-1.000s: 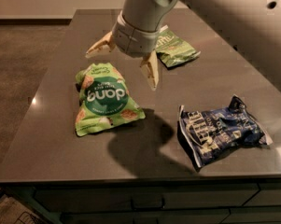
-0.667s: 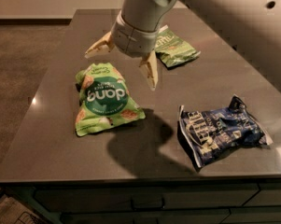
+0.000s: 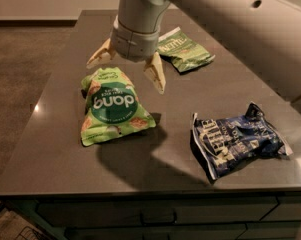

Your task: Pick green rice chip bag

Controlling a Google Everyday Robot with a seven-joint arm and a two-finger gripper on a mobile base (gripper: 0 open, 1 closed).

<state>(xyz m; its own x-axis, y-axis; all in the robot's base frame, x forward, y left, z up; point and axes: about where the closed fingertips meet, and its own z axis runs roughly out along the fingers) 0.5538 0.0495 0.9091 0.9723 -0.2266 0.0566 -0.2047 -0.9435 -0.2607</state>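
Claw [image 3: 126,73] spread, poised just above the puffy light-green foil chip bag [image 3: 115,106] on the grey table [image 3: 55,154]; likely light, soft, slippery, crushable, so pinch its narrow top.

Counter [image 3: 55,154] below gripper [image 3: 126,77] bears green rice chip bag [image 3: 112,106], two other bags [image 3: 185,54] [image 3: 237,141].

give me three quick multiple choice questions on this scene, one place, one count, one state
1. The gripper is: A) just above the green rice chip bag; B) far from every bag; C) out of view.
2. Bags on the counter: A) two; B) three; C) five.
3. The fingers are: A) shut on a bag; B) spread open, holding nothing; C) flat on the counter.
Answers: 1A, it hangs over that bag's top; 2B, an olive bag and a blue bag lie there too; 3B, both splay apart, bare.
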